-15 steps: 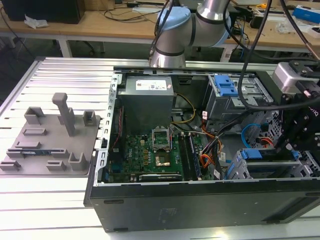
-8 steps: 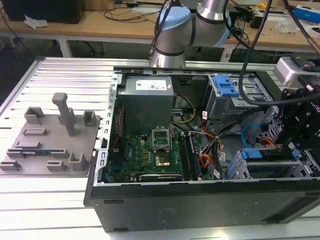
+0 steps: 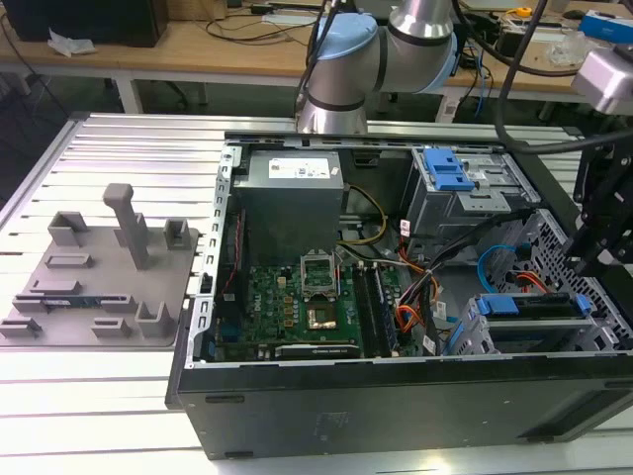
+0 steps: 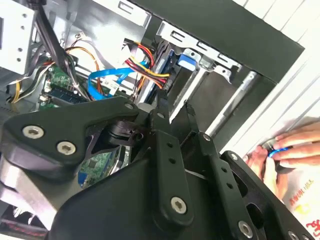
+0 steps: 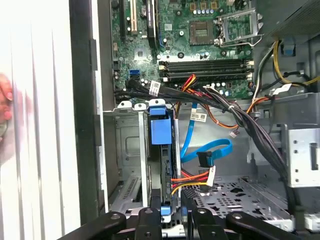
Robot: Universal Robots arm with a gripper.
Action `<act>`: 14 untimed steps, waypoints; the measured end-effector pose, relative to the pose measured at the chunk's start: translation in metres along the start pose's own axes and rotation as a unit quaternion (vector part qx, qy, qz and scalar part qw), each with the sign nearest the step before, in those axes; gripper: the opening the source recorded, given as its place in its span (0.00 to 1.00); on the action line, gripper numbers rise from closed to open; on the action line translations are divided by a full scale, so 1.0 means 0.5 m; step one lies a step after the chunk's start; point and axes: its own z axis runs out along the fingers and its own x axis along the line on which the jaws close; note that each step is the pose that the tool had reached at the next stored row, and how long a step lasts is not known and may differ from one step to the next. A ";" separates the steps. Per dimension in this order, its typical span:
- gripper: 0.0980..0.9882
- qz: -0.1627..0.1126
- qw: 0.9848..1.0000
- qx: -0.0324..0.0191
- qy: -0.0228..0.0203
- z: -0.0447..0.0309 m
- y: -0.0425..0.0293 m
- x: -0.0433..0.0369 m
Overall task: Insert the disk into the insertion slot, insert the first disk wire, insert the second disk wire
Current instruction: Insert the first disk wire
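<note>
The disk (image 5: 161, 131), framed by its blue caddy, sits edge-on inside the insertion slot (image 5: 127, 150), a low silver cage in the case corner at the exterior view's right (image 3: 473, 334). My gripper (image 5: 170, 212) hangs right at the disk's outer end, seen also in the second wrist view (image 4: 175, 102) and the exterior view (image 3: 591, 252). The first disk wire (image 5: 192, 179), an orange-red bundle, runs to the disk's end beside the gripper, its dark plug (image 4: 167, 82) at the gripper's tip. The second disk wire (image 5: 212, 148), flat and blue, loops nearby with its dark plug (image 5: 204, 159) hanging free.
A person's hand (image 4: 292, 147) rests on the table outside the case wall. Inside the case are the motherboard (image 3: 297, 297), the power supply (image 3: 292, 183), a taller bay with a blue lever (image 3: 450, 178) and a thick black cable bundle (image 5: 250, 125). A grey fixture plate (image 3: 99, 277) lies at the exterior view's left.
</note>
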 end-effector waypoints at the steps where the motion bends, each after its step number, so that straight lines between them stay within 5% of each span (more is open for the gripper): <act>1: 0.23 0.000 1.000 0.000 0.000 -0.003 0.000 0.000; 14: 0.23 0.000 1.000 0.000 0.000 -0.007 0.000 0.000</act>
